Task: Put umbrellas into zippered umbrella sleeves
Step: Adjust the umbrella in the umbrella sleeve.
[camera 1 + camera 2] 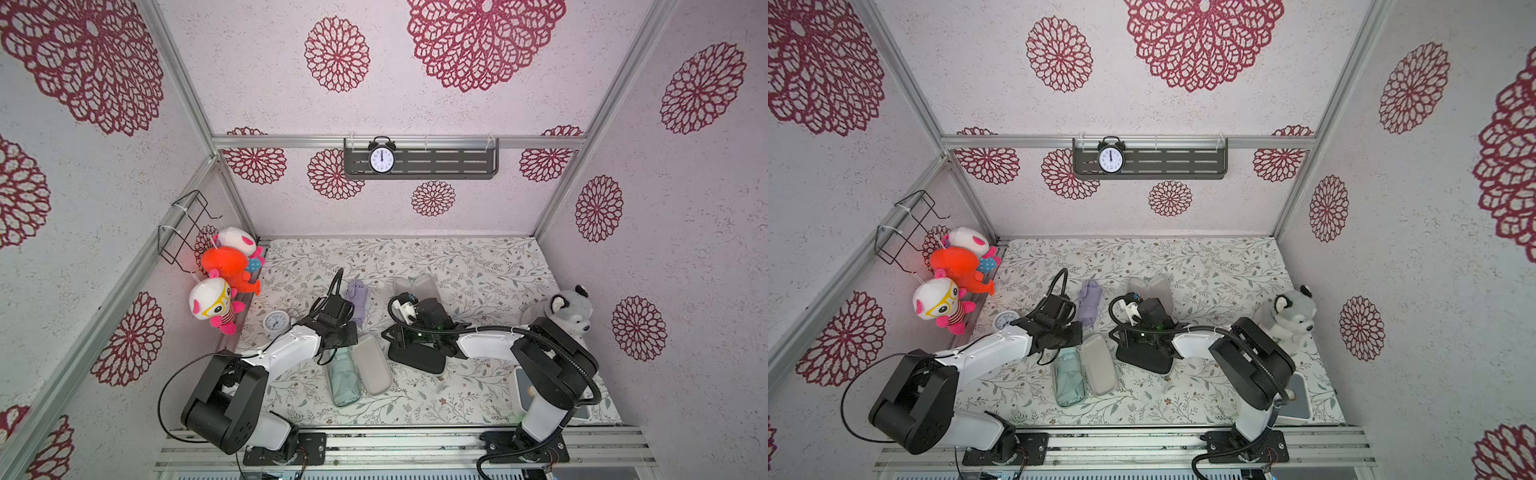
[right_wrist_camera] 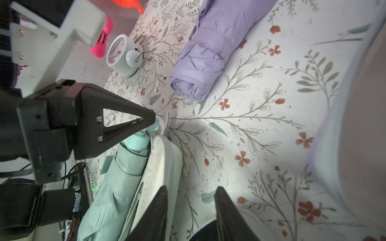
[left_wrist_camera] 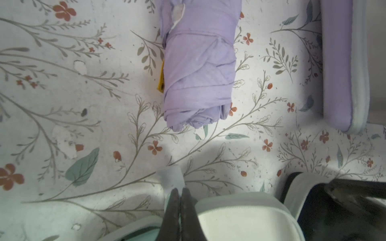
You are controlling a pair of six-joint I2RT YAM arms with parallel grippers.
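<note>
At mint sleeve (image 2: 165, 158) end | tab (image 3: 170, 177) being pinched by left gripper (image 3: 180, 189), right gripper (image 2: 192, 188) spread | closing likely being started | folding shut needed next

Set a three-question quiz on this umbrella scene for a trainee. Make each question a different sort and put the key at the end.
1. True or false: the lilac umbrella lies inside a sleeve.
2. Which umbrella lies in an open sleeve? A) the lilac one B) the mint green umbrella C) the black one
3. Fill in: the left gripper is ___ on a pale tab at the end of the mint green sleeve.

Key
1. False: it lies bare on the table.
2. B
3. shut
</note>
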